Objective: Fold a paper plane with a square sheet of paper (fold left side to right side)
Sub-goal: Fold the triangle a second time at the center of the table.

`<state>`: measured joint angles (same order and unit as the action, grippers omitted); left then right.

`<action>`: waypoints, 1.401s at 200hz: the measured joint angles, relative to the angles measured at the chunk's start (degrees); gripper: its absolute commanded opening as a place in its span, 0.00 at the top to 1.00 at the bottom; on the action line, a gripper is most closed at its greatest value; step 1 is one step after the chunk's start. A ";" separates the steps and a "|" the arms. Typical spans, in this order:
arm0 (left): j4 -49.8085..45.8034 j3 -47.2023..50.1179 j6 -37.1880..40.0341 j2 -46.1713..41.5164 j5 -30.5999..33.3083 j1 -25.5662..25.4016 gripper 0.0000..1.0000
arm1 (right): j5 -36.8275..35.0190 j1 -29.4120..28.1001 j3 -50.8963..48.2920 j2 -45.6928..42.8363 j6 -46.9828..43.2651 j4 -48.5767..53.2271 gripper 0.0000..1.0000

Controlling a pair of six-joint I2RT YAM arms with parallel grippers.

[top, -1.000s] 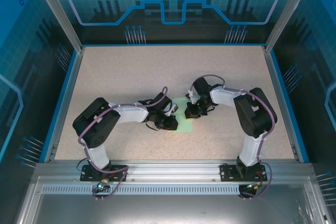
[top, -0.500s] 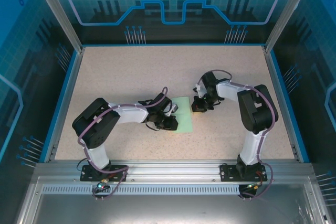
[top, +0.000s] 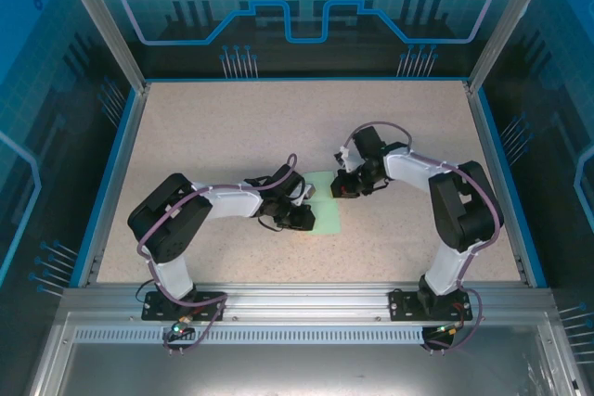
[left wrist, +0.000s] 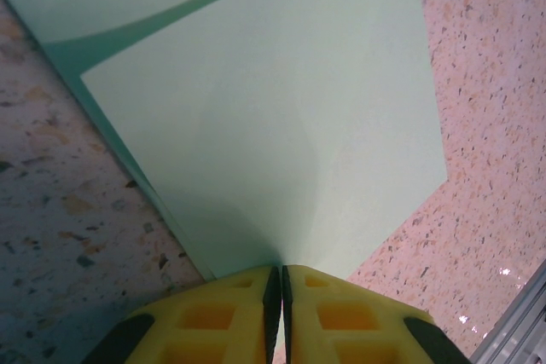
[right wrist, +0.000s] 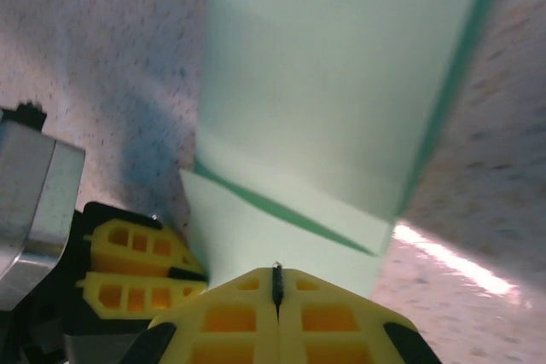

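The thin, pale mint-green sheet of paper is lying near the middle of the speckled beige table, between the two arms. From above it is showing as a narrow rectangle. Its long axis is running from 12 to 6 o'clock, the near end drifting slightly toward 5. It has no tip, so it is pointing nowhere yet.

The left claw is sitting at the sheet's 8 o'clock edge. In the left wrist view the left claw is pressing its yellow fingers almost together on the near edge of the sheet. The upper layer is rising off the one below and casting a shadow there.

The right claw is rising at the 1 o'clock corner. In the right wrist view it is pressed fully together, with the sheet running up to its tips. I cannot tell whether paper is caught between them.

Both claws are at the sheet, but the left one is doing the holding. I judge the fold is turning on that edge travelling toward 3 o'clock, across the long axis.
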<state>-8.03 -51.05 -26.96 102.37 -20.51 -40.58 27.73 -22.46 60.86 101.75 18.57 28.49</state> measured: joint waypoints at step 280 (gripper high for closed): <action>-3.28 -7.21 1.79 4.26 1.18 -1.18 0.82 | 0.35 -2.38 1.11 7.23 1.53 0.63 1.00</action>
<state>-11.31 -58.26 -25.17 106.63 -19.33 -41.76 28.08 -24.84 61.98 108.99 20.10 29.12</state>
